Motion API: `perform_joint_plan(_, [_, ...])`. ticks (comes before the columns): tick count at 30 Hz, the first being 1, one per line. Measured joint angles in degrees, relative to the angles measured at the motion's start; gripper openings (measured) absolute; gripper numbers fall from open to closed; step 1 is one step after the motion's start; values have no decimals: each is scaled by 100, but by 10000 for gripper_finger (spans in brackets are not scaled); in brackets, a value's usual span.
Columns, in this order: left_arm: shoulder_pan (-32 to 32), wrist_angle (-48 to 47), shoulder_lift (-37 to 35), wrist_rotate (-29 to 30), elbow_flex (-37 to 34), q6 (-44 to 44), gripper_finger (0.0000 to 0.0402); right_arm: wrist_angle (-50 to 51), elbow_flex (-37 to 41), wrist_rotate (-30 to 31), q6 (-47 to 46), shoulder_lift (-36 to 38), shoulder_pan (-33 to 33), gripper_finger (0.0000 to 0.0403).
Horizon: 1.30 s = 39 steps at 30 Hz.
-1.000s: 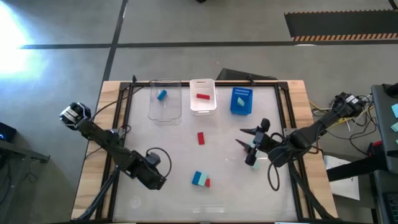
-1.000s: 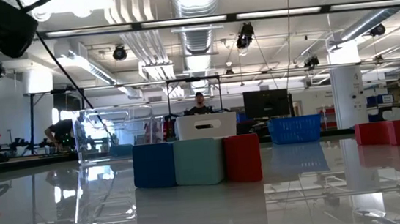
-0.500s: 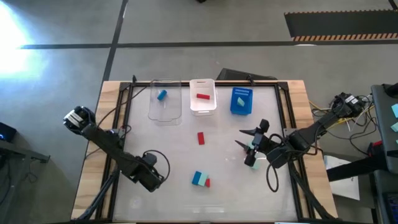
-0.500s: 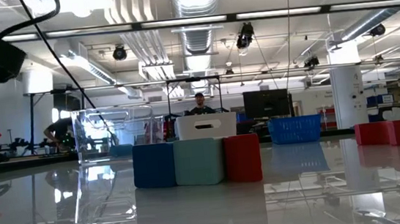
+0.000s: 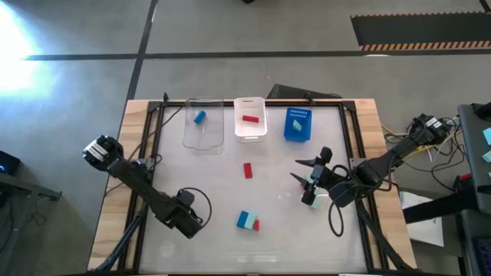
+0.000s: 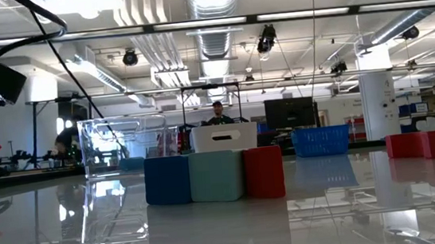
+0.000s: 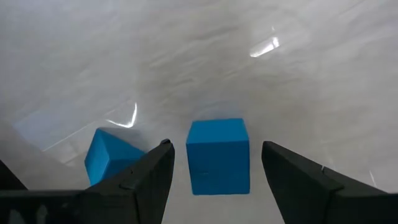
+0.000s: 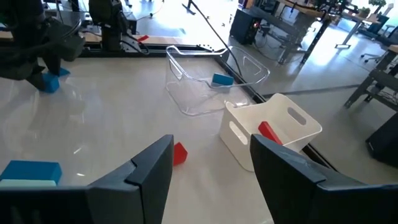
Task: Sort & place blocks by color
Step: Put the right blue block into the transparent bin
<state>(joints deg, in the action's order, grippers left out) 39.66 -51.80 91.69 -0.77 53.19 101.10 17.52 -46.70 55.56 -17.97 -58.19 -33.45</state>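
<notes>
my left jaws (image 7: 214, 163) are part open, and a blue block (image 7: 218, 155) sits on the desk right between them, so my left arm is nearer. my right jaws (image 5: 304, 181) hang part open, holding nothing.

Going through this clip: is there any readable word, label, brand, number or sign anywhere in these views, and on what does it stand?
None can be read.
The blocks and the three bins, clear bin, white bin and blue bin, show no print.
Screens and signs in the room behind the table are too small and blurred to read.
The striped floor marking carries only hazard stripes, no text.
</notes>
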Motion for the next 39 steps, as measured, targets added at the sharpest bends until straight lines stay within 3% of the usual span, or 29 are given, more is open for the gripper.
perform_joint_plan(6, [50,27,115,-71,-4,0,206,0,0,1,21,0,0,203])
perform_joint_plan(17, [59,25,118,-75,0,2,117,-2,0,1,19,2,0,203])
perform_joint_plan(39, [44,-201,66,20,730,-411,116,-18,31,-50,377,-8,0,203])
